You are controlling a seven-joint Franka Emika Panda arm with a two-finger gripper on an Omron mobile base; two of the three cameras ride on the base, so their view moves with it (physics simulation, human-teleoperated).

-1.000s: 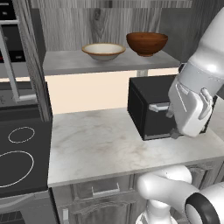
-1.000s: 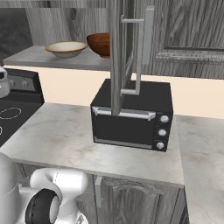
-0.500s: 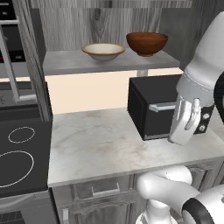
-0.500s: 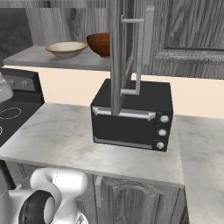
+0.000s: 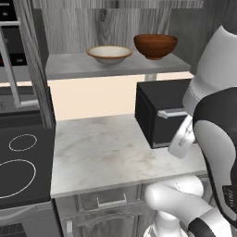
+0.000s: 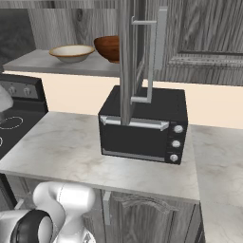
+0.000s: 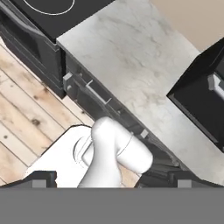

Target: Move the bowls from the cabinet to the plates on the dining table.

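- Arm (image 5: 217,106): rises along the right edge of the left base view, its white and dark upper links bulking in front of the oven's right side. The hand is turned downward; its camera looks over the counter edge toward the wooden floor.
- Gripper (image 7: 109,181): its two dark tips sit far apart at the bottom of the hand view, one at lower left, one at lower right. The jaws stand wide, and nothing lies between them or touches them.
- Cream bowl (image 5: 109,53): upright on the cabinet shelf (image 5: 69,69), upper centre of the left base view; upper left of the right base view (image 6: 71,52).
- Brown bowl (image 5: 155,46): upright on the same shelf, just right of the cream one, apart from it. In the right base view (image 6: 107,47) the open cabinet door (image 6: 130,57) partly hides it.
- Oven (image 6: 142,126): black, on the marbled counter (image 5: 106,152), below the shelf's right end.
- Stove (image 5: 18,166): black top with ring burners, lower left of the left base view, abutting the counter.
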